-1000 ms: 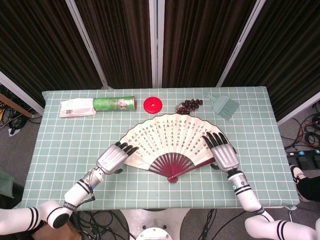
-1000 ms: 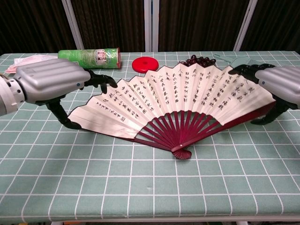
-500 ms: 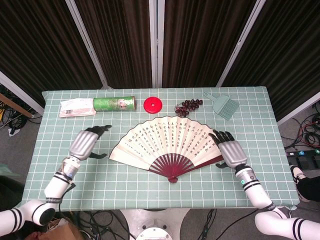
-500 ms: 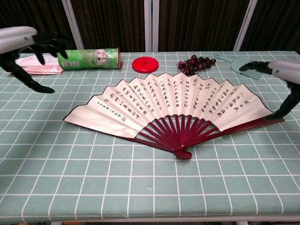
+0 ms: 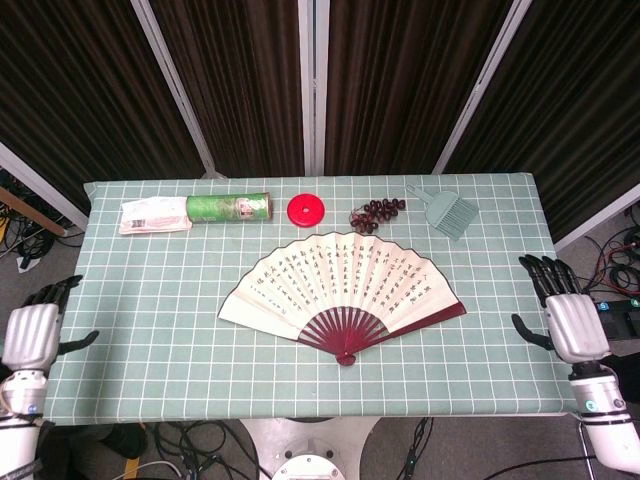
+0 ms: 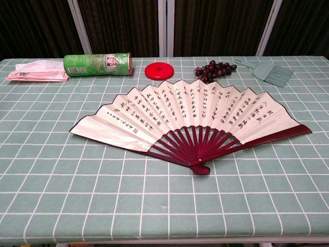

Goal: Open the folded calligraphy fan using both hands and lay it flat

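Note:
The calligraphy fan (image 5: 340,285) (image 6: 190,116) lies spread wide and flat on the green checked table (image 5: 150,330), cream leaf with black writing, dark red ribs meeting at a pivot near the front. My left hand (image 5: 32,330) hangs off the table's left edge, fingers apart, holding nothing. My right hand (image 5: 562,310) is off the right edge, fingers also spread and empty. Neither hand shows in the chest view.
Along the back of the table lie a pink packet (image 5: 152,216), a green can on its side (image 5: 230,208), a red disc (image 5: 306,210), a bunch of dark grapes (image 5: 378,211) and a teal brush (image 5: 450,211).
Both hands have let go of the fan and drawn outward, past the table's side edges. The fan stays spread flat where it was.

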`<state>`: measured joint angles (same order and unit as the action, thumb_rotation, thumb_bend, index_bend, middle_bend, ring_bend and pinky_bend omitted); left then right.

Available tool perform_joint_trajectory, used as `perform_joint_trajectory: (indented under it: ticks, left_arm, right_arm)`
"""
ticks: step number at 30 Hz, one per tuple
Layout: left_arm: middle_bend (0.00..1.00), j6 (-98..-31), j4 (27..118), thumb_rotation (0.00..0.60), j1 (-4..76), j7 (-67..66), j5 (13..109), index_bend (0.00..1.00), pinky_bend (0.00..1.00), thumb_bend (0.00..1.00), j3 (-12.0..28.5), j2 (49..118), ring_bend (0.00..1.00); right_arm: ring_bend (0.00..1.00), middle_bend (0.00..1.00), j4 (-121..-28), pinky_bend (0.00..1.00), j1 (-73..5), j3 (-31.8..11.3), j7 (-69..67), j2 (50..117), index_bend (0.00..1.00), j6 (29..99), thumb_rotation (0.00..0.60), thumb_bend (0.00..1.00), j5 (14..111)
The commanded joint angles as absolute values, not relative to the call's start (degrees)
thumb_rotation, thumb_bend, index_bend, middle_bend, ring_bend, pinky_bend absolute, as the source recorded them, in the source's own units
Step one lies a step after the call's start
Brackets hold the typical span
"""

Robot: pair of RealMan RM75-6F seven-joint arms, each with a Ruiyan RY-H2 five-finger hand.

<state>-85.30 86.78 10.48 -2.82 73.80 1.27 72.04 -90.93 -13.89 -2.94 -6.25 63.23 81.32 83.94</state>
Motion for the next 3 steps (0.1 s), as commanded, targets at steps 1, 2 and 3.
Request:
perform_joint_trajectory:
  ticks: [1, 2, 3]
  left_arm:
    - [0.25, -88.9, 90.3, 0.6, 7.1, -5.6, 74.9, 0.19, 0.31, 0.0, -0.8, 70.5, 0.23]
    - [0.25, -89.6, 90.8, 0.6, 6.6, -6.2, 75.3, 0.19, 0.31, 0.0, -0.9, 70.5, 0.23]
    - [0.25, -90.3, 91.2, 0.6, 6.1, -6.9, 75.7, 0.19, 0.31, 0.0, -0.9, 70.6, 0.23]
  right_arm:
    - [0.0, 0.08, -92.2, 0.0, -10.6, -1.3, -7.4, 62.0, 0.0, 84.8, 0.6, 0.24, 85.5]
    - [0.0, 0.08, -92.6, 0.0, -10.1, -1.1, -7.4, 61.8, 0.0, 85.2, 0.6, 0.24, 85.7]
    - [0.0, 0.08, -92.9, 0.0, -9.7, -1.0, -7.3, 61.7, 0.0, 85.6, 0.6, 0.24, 85.9]
